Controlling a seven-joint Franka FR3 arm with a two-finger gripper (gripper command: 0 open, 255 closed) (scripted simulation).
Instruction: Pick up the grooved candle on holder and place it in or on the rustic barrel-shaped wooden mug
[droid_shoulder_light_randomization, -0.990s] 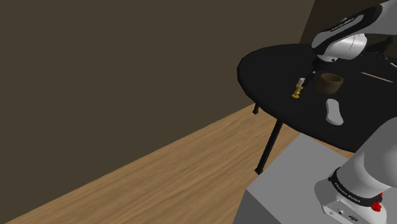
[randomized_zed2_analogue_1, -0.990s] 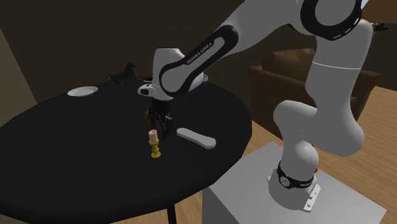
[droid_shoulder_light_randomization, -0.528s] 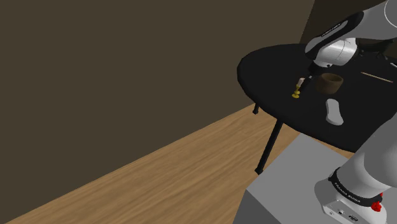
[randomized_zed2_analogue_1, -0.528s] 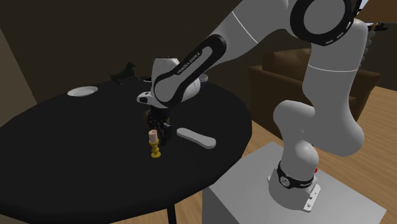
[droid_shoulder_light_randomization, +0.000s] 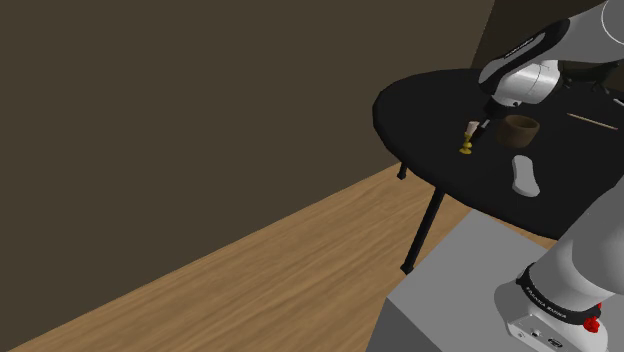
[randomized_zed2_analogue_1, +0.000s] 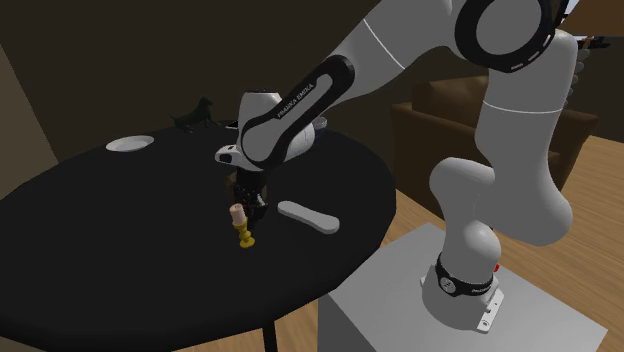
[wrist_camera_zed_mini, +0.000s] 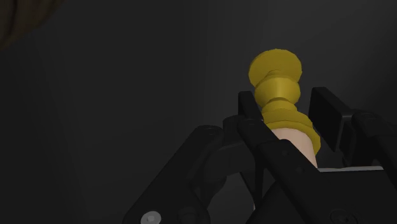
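The grooved candle (wrist_camera_zed_mini: 277, 79) is a pale stub seated in a yellow turned holder, all stacked rounded rings and a flared foot. It stands toward the edge of the round black worktop (droid_shoulder_light_randomization: 420, 105). The pincer (wrist_camera_zed_mini: 289, 102) is pinching it: in the wrist view the two black fingers (wrist_camera_zed_mini: 251, 111) bear on it from either side, at the collar where the pale body meets the yellow rings. We judge that spot is chosen because the ridged collar gives flat pads something to bite on. In the second exterior view the candle (randomized_zed2_analogue_1: 239, 225) looks slightly tilted under the pincer (randomized_zed2_analogue_1: 248, 203). Whether its foot rests on the worktop (randomized_zed2_analogue_1: 90, 210) or has just cleared it, we cannot say. The mug (droid_shoulder_light_randomization: 520, 129), squat, dark brown and open-topped, sits just beside the candle (droid_shoulder_light_randomization: 467, 137), so the carry should be short. A smooth, elongated white object (droid_shoulder_light_randomization: 524, 175) lies nearer the stand, apart from both.
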